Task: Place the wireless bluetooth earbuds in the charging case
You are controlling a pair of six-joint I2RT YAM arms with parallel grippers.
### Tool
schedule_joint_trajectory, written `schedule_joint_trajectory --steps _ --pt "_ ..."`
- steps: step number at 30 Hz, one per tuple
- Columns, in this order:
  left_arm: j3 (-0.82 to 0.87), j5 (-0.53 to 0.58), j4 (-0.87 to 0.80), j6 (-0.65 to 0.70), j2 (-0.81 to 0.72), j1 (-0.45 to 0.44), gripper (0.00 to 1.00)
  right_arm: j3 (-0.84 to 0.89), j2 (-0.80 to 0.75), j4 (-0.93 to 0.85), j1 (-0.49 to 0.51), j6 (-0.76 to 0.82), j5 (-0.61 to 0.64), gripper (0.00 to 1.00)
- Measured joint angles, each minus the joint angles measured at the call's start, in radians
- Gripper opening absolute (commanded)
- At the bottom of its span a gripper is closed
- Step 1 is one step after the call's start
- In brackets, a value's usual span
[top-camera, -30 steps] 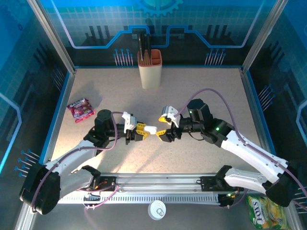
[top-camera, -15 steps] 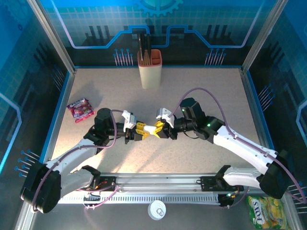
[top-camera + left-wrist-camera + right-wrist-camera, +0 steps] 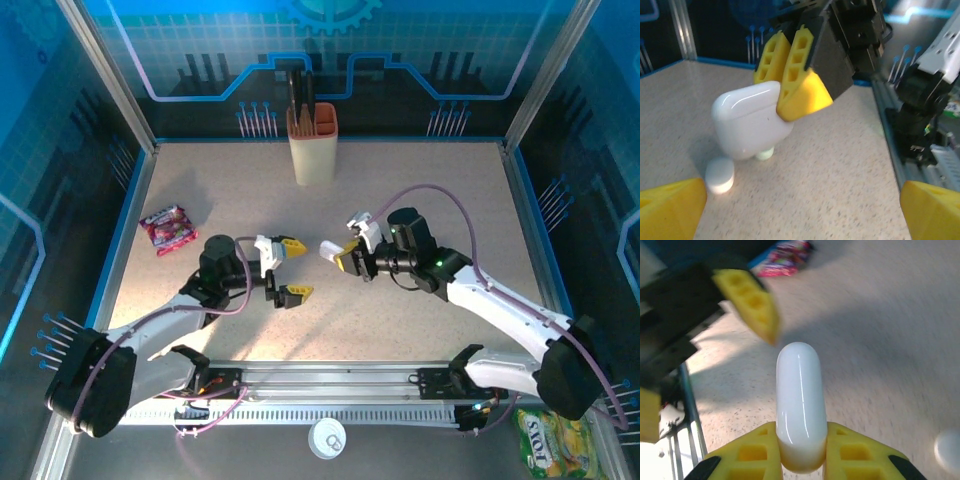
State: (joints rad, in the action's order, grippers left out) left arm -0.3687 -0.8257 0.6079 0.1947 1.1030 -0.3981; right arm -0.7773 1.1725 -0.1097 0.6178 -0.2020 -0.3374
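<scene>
1. The right gripper has its two yellow fingers pressed against opposite sides of the white charging case. It pinches the case at one end, and the rest of the rounded body sticks out beyond the fingertips.
2. In the overhead view the case points leftward from the right gripper, over the middle of the table. It is held clear of the surface.
3. The left gripper has its fingers spread wide and grips nothing. It faces the case from just beside it, with a clear gap between them.
4. A round white disc lies on the table below the case. It is outside the case and apart from both grippers.
5. A pale green nub shows directly under the case in the left wrist view. What it is cannot be told.
6. A beige holder with dark handles in it stands upright at the far middle of the table, well apart from the grippers.
7. A pink snack packet lies flat near the table's left edge.
8. A white round lid and a green-and-yellow packet lie in front of the arm bases, off the table top.
</scene>
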Motion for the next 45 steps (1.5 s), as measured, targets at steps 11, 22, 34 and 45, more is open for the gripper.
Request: schedule_joint_trajectory --steps 11,22,34,45 --pt "-0.001 0.121 -0.211 0.162 -0.031 0.0 0.99 0.202 0.154 0.128 -0.036 -0.399 0.091 0.21" --pt "-0.017 0.145 -0.278 0.194 -0.032 0.003 0.99 0.22 0.229 0.175 -0.043 -0.434 0.158 0.58" --pt "0.023 0.349 -0.157 0.018 -0.075 0.209 0.99 0.187 -0.148 0.07 -0.212 -0.19 0.427 0.89" --pt "0.105 0.536 0.049 -0.141 0.029 0.384 0.99 0.432 -0.141 0.478 -0.508 0.085 0.58 1.0"
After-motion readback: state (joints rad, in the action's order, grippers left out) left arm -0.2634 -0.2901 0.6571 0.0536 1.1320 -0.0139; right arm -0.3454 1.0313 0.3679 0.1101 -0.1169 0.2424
